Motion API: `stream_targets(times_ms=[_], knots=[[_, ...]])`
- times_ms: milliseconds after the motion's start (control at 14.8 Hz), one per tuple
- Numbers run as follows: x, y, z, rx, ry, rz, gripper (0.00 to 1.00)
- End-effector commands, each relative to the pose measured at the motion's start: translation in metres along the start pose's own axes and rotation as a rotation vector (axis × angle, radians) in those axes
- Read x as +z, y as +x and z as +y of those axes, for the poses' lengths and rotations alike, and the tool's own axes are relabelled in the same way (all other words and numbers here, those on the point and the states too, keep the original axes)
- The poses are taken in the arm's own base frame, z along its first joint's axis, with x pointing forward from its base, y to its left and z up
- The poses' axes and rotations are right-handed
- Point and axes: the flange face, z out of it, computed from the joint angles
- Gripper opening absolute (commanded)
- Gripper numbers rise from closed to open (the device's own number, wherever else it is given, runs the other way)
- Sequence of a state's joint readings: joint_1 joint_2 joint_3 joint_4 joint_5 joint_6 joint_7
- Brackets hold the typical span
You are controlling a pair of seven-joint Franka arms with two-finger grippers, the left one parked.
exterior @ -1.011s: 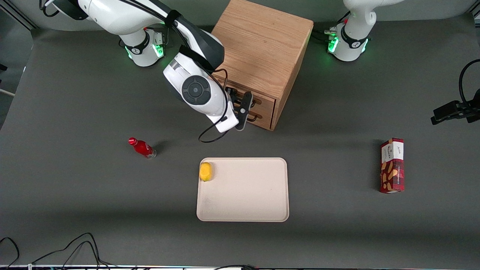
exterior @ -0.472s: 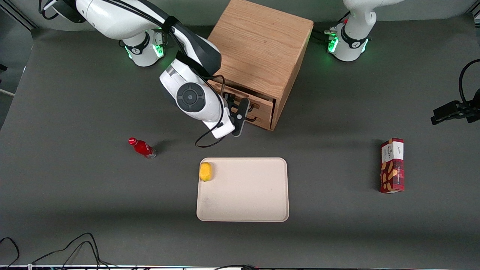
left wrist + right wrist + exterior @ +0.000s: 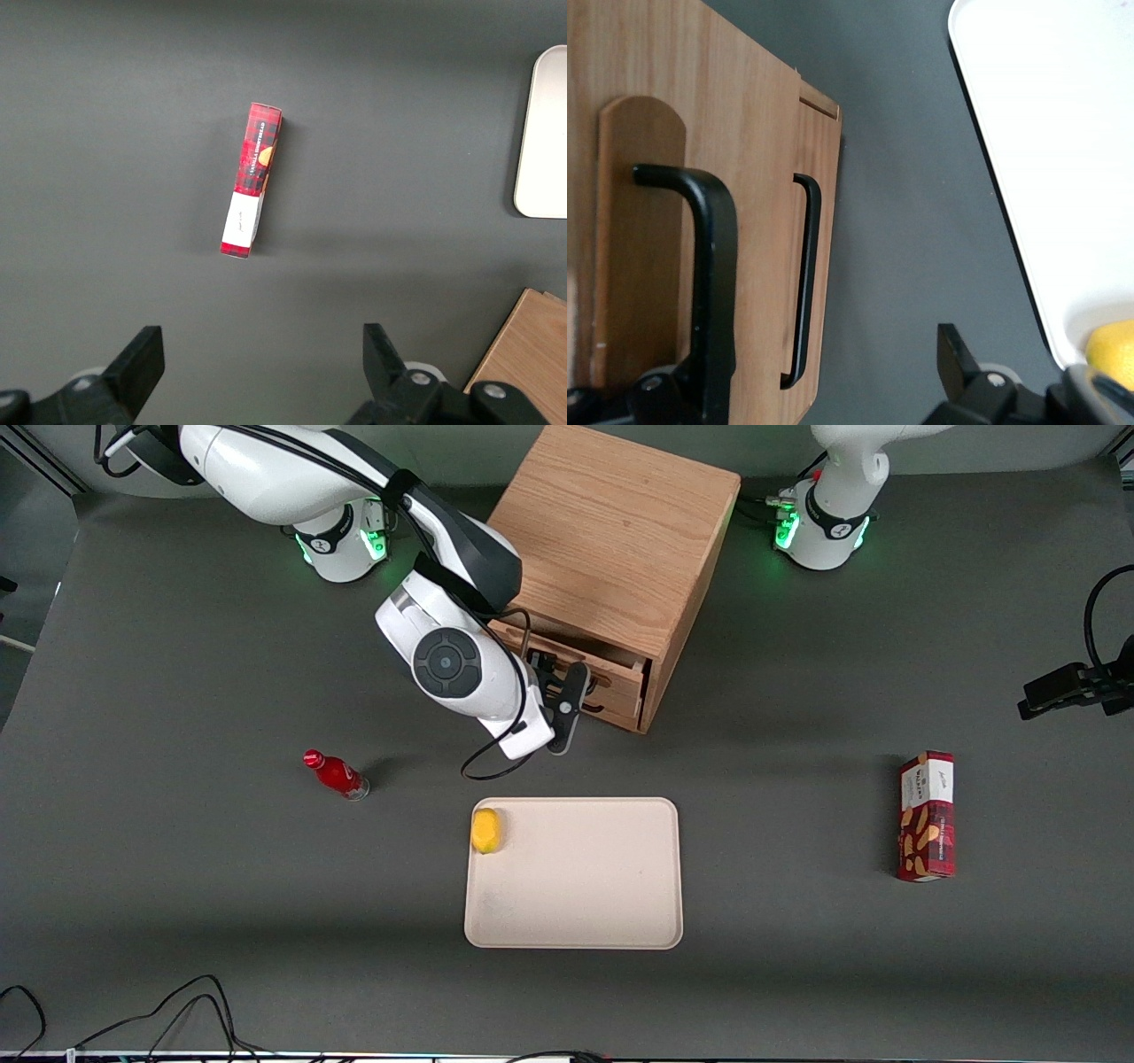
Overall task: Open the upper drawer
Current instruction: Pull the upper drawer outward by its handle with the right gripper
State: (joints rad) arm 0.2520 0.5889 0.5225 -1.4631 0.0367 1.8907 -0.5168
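Gripper (image 3: 567,707) at cabinet (image 3: 620,540) front, hooked on handle (image 3: 709,274) of upper drawer (image 3: 611,677); one finger (image 3: 966,372) visible well clear of handle, so fingers look spread, not clamped.
Upper drawer directly at fingertips, slid out slightly, dark gap under cabinet top.
Judgement: rigid wood, light, slides on runners; stiff wire handle, smooth, could slip — take at mid-span, pull straight out.
Lower drawer handle (image 3: 804,274) just beside, untouched.

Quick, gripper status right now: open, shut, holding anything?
Gripper: at the upper drawer's handle, which sits between its fingers; it is open, not clamped. The drawer is slightly out.
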Motion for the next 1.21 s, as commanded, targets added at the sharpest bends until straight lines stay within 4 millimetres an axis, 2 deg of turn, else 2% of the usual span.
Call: stream_targets(times_ms=[0, 742, 876, 1146], knots=[[0.002, 0.002, 0.012, -0.028, -0.014, 0.004, 1.00], [-0.005, 0.001, 0.032, -0.030, -0.020, 0.021, 1.00], [-0.003, -0.005, 0.045, -0.014, -0.029, 0.013, 1.00], [-0.006, -0.006, 0.049, -0.029, -0.032, 0.015, 1.00]])
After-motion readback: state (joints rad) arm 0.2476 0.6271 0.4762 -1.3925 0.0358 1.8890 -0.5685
